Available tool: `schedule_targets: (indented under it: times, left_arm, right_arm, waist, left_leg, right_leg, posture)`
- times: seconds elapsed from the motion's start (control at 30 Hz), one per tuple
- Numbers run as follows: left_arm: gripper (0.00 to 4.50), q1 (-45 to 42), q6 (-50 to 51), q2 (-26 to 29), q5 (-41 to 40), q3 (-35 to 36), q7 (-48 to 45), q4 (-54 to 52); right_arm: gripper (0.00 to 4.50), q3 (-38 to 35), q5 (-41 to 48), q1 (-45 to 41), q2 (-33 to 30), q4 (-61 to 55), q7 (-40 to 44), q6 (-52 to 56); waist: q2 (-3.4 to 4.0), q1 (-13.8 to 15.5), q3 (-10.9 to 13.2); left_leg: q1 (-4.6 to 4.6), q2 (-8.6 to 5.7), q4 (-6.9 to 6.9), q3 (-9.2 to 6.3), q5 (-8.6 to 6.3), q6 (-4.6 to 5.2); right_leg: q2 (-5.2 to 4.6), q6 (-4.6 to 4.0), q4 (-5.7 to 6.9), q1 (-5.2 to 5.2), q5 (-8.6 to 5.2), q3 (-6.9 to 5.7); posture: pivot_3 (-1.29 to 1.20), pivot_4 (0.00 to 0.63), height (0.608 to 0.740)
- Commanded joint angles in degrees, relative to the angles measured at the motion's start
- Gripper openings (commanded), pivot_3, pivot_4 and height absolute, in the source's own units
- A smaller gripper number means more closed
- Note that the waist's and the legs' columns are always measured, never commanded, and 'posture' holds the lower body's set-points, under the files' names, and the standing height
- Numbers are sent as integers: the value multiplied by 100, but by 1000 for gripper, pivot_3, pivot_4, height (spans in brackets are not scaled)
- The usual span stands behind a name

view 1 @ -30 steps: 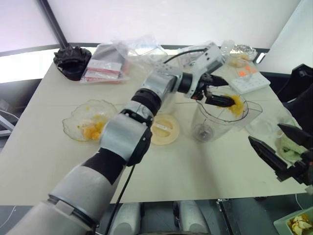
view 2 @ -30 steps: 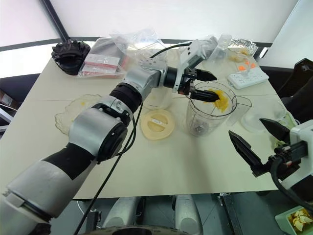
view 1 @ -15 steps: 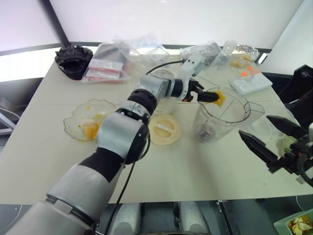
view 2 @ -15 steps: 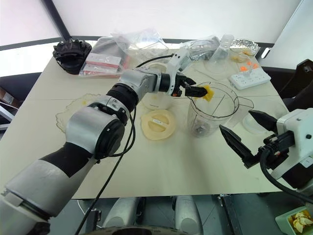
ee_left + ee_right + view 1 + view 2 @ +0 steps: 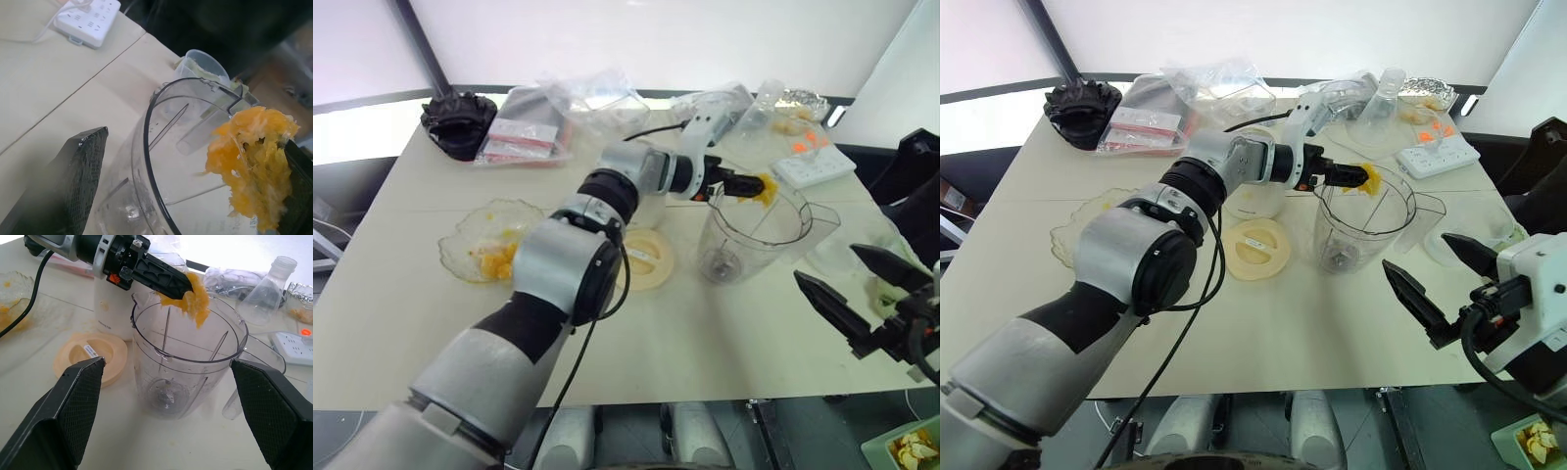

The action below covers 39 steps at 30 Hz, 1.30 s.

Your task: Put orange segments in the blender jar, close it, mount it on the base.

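The clear blender jar (image 5: 754,235) stands upright on the table, right of centre, with its dark blade at the bottom. My left gripper (image 5: 749,184) reaches over the jar's far rim and is open. A wet orange segment (image 5: 254,166) clings to one finger only, hanging above the jar's mouth (image 5: 188,296). The cream-white base (image 5: 110,303) stands just behind my left forearm, left of the jar. More orange segments lie in a crinkled glass bowl (image 5: 494,245) at the left. My right gripper (image 5: 1418,252) hovers open and empty, near the table's front right edge.
A flat cream-yellow lid (image 5: 644,259) lies left of the jar. A clear cup (image 5: 837,250) stands at the jar's right. A white power strip (image 5: 813,162), a clear bottle (image 5: 1381,98), plastic bags (image 5: 548,122) and a black object (image 5: 458,113) line the back.
My left gripper has rolled and shifted from above the jar's mouth to its far rim, the orange segment staying stuck to one finger. The right gripper has kept its place.
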Motion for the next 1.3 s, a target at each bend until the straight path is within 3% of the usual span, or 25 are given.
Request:
schedule_targets:
  times: [0.03, 0.23, 0.27, 0.4, 0.83, 1.2, 1.3]
  left_arm:
    - [4463, -102, -66, -2, -32, 95, 81, -103]
    - [4463, -109, 41, -7, -58, 130, 178, -119]
    - [4463, -116, -11, 7, -26, 25, -374, -155]
    - [4463, -46, 38, 14, 114, -53, 91, -113]
    - [4463, -136, -264, 69, 355, -226, -142, -158]
    - [4463, -132, -452, 931, 139, -234, -1199, -717]
    - [4463, 230, -584, 1305, 129, -411, -1794, -1254]
  right_arm:
    - [4311, -45, -37, 30, 19, -108, -32, -190]
    - [4311, -42, -67, 10, 9, -108, -24, -198]
    - [4311, -43, -84, -2, 4, -108, -18, -188]
    - [4311, 3, -102, -57, 20, -89, -8, -186]
    - [4311, 182, -202, -237, 6, -39, -30, -150]
    - [4311, -178, -281, 44, 100, 89, 98, -95]
    - [4311, -279, -441, 42, 80, 290, 48, -20]
  waist:
    - [0, 0, 0]
    - [0, 1, 0]
    - [0, 0, 0]
    - [0, -1, 0]
    - [1, 1, -1]
    - [3, -6, -2]
    - [4, 1, -2]
  left_leg:
    - [0, 0, 0, 0, 0, 0]
    - [0, -1, 0, 0, 0, 0]
    - [0, -1, 0, 0, 0, 0]
    - [0, -1, 0, 0, 0, 0]
    - [1, -1, 0, 0, 0, 0]
    - [3, 3, 0, 0, 0, 0]
    - [1, 6, 0, -1, 0, 0]
  right_leg:
    - [0, 0, 0, 0, 0, 0]
    - [0, 0, 0, 0, 0, 0]
    - [0, 0, 0, 0, 0, 0]
    - [0, 0, 0, 1, 0, 0]
    - [0, -1, 0, 1, 1, 1]
    - [1, -2, 4, 0, 2, 1]
    - [-2, -2, 2, 2, 2, 2]
  posture:
    - [0, 150, 740]
    - [0, 150, 740]
    - [0, 150, 740]
    - [0, 150, 740]
    - [0, 150, 740]
    - [0, 150, 740]
    - [0, 150, 740]
